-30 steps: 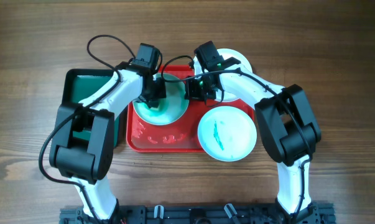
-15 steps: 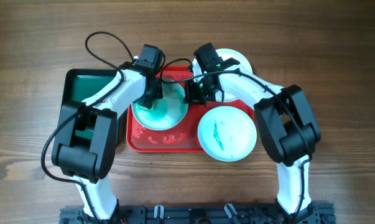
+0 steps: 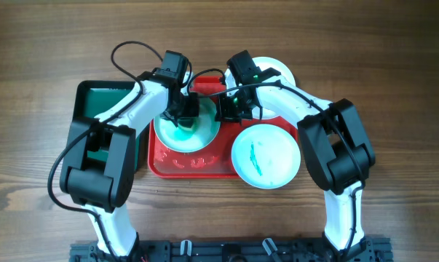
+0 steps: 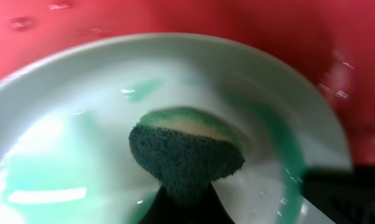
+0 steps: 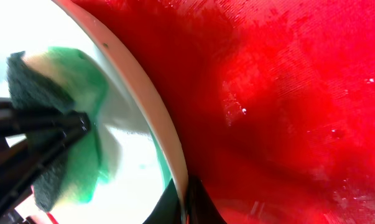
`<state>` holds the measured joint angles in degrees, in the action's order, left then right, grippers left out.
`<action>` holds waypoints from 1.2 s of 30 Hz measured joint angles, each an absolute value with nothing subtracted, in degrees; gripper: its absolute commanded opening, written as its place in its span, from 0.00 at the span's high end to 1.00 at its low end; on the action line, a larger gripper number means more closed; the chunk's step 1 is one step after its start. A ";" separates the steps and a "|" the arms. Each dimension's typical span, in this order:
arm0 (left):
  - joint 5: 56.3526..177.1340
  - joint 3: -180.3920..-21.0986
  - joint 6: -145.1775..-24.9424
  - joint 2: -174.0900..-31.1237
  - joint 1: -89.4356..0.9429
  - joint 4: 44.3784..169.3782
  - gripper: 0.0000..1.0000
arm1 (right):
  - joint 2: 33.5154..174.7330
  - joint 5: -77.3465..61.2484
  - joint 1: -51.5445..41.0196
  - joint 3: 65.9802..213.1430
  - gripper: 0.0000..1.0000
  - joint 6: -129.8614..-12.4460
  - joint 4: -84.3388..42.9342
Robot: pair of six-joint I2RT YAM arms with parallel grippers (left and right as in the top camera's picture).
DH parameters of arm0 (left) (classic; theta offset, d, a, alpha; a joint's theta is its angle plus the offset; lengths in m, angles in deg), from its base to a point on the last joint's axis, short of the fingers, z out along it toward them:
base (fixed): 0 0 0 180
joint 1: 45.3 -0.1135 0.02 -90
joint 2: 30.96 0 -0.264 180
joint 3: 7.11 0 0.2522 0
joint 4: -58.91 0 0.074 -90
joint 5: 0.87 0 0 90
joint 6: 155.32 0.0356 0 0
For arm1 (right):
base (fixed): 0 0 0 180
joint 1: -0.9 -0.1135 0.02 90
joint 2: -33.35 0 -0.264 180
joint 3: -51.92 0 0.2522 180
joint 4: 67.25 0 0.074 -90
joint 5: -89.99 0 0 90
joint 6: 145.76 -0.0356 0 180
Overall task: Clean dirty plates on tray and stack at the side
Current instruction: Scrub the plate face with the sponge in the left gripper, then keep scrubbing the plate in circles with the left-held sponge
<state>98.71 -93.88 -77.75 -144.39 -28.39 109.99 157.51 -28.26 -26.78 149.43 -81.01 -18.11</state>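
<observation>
One dirty plate [image 3: 202,135] lies on the red tray [image 3: 194,166], wet with green smears. My left gripper [image 3: 185,115] is shut on a dark green sponge [image 4: 184,155] and presses it on the plate's inside [image 4: 69,130]. My right gripper [image 3: 224,109] is shut on that plate's right rim [image 5: 143,93]; its jaws [image 5: 186,198] pinch the edge. A second dirty plate [image 3: 266,155] with green streaks lies on the right part of the tray. A third plate [image 3: 279,70] lies at the back right, partly hidden by my right arm.
A smaller dark green tray [image 3: 103,102] stands left of the red tray, under my left arm. Wet streaks show on the red tray's front part [image 3: 194,159]. Bare wooden table surrounds everything.
My left gripper has moved the sponge a little to the right across the plate. The right gripper and the other plates have not moved.
</observation>
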 measured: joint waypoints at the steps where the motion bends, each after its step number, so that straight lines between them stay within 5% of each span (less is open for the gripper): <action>1: 96.72 -94.08 -80.13 -144.36 -28.56 110.67 0.96 | 157.51 -28.26 -26.78 149.43 0.96 -81.01 -18.13; 12: 84.66 -94.43 -97.51 -144.21 -30.47 112.68 0.96 | 157.51 -28.32 -27.31 149.43 0.96 -81.03 -18.44; 22: 105.64 -93.66 -84.44 -145.57 -26.92 102.19 0.96 | 157.51 -28.45 -26.82 149.39 0.96 -81.01 -18.18; 36: 116.57 -95.08 -74.08 -146.90 -28.04 114.21 0.96 | 159.72 -45.00 -24.11 146.20 0.96 -71.83 -23.16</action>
<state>116.57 -95.08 -74.08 -146.90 -28.04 114.21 159.72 -45.00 -24.11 146.20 -71.83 -23.16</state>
